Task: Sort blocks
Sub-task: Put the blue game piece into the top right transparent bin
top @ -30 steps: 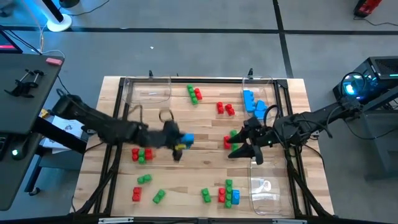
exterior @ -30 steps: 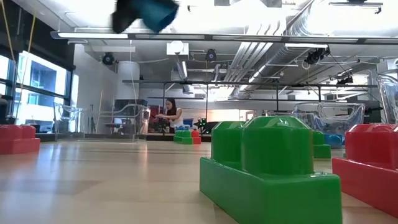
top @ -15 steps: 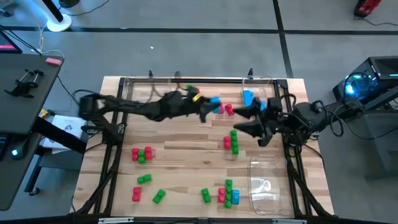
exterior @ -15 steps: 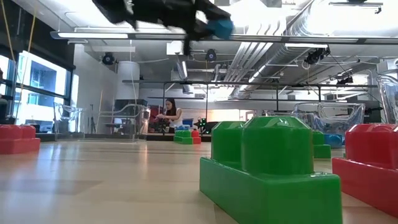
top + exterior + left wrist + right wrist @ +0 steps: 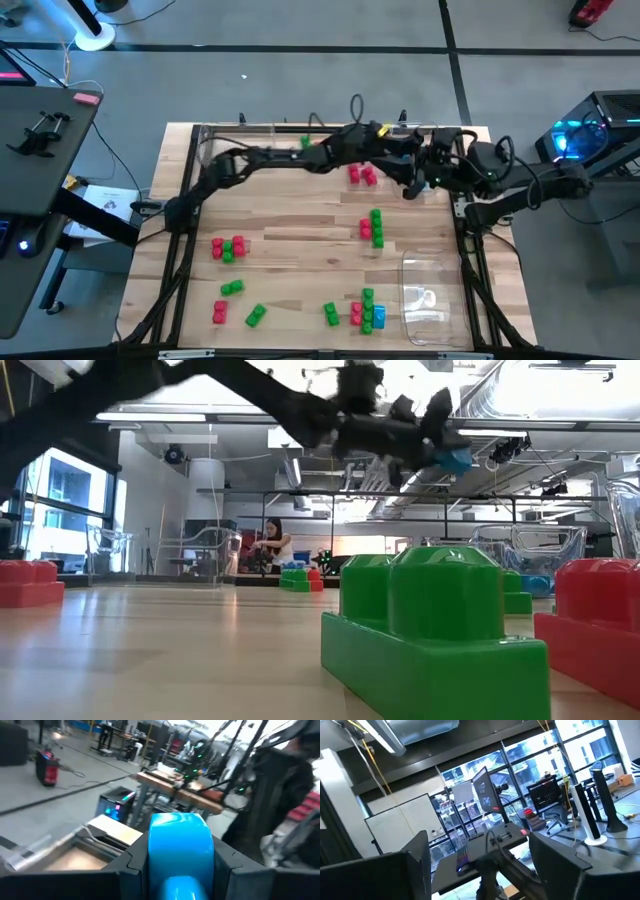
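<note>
Both arms crowded together over the far-right tray (image 5: 440,132); bare wood mid-table between block clusters (image 5: 228,248).

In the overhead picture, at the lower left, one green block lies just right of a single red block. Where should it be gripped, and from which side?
Probably across its two opposite flat sides, coming straight down from above. The green block lies flat but skewed to the table edge, so turn the wrist to match. The red block lies apart, leaving room.

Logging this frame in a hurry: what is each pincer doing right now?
Left pincer: shut on a blue block.
Right pincer: open, holding nothing.
</note>
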Action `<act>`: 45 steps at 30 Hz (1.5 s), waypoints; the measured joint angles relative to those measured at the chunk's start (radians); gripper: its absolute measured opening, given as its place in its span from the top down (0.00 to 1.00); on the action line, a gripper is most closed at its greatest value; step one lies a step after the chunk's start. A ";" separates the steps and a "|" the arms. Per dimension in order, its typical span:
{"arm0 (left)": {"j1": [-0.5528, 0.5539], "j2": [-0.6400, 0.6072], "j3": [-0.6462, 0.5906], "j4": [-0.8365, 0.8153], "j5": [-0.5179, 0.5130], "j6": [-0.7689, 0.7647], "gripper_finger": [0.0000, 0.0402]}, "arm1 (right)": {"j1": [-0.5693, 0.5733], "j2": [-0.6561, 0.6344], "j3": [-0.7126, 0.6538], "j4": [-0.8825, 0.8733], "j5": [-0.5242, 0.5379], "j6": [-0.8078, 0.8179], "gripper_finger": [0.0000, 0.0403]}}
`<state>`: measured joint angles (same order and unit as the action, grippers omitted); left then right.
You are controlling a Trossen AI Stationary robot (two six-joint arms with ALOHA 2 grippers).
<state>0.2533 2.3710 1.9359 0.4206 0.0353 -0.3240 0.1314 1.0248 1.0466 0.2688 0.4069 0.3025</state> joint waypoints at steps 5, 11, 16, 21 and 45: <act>0.022 0.205 0.274 -0.064 0.002 0.017 0.64 | -0.033 0.000 0.000 -0.020 -0.016 0.012 0.44; 0.028 0.272 0.399 -0.183 0.083 0.020 0.44 | -0.041 0.000 0.000 -0.017 -0.014 0.011 0.44; 0.037 0.239 0.414 -0.218 0.229 0.014 0.31 | -0.054 0.000 0.000 -0.014 0.002 0.009 0.44; 0.088 0.118 0.414 -0.507 0.606 -0.130 0.29 | -0.060 -0.013 0.000 0.000 0.002 0.001 0.44; -0.217 -0.997 -1.020 -0.488 0.113 -0.353 0.44 | -0.043 -0.033 0.000 -0.430 -0.283 0.212 0.44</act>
<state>0.0363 1.3744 0.9163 -0.0671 0.1486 -0.6767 0.0879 0.9915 1.0466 -0.1617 0.1235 0.5146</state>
